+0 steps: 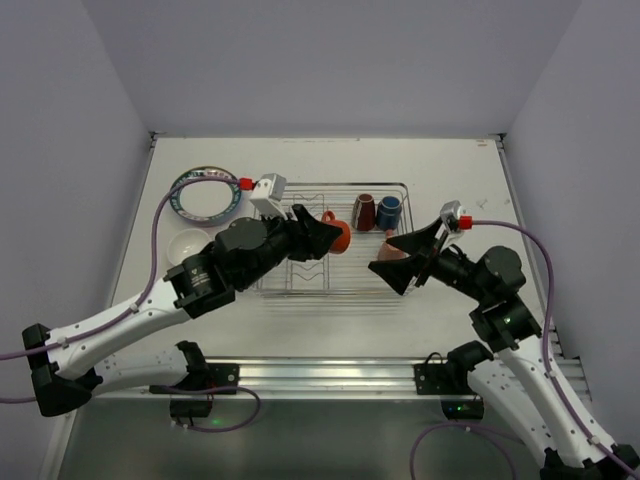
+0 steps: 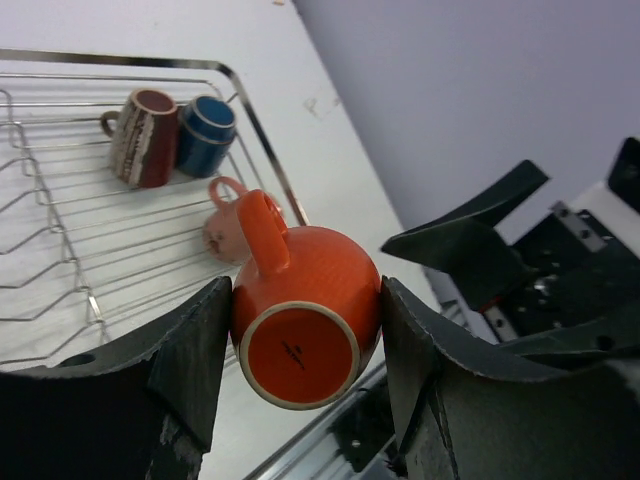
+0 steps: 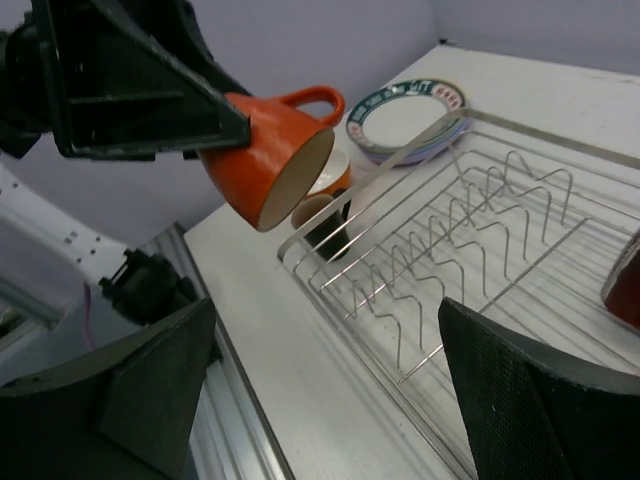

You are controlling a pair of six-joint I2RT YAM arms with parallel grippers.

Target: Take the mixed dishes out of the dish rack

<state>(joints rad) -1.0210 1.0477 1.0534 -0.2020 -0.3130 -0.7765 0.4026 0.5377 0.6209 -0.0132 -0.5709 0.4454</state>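
Observation:
My left gripper [image 1: 320,235] is shut on the orange mug [image 1: 340,235] and holds it tilted in the air over the dish rack [image 1: 300,280]. In the left wrist view the mug [image 2: 305,300] sits squeezed between both fingers, base toward the camera. The maroon mug [image 2: 143,137], blue mug [image 2: 205,133] and pink mug [image 2: 225,225] lie in the rack's right end. My right gripper [image 1: 400,262] is open and empty, hovering over the rack's front right part beside the pink mug [image 1: 392,256]. The right wrist view shows the lifted mug [image 3: 270,150] and the zigzag dividers [image 3: 470,230].
A stack of plates [image 1: 205,193] with a dark-rimmed white one on top lies on the table left of the rack. The orange bowl [image 1: 188,245] stands in front of it. A black mug [image 3: 325,225] stands by the rack's left corner. The table's metal front rail [image 1: 320,375] runs below.

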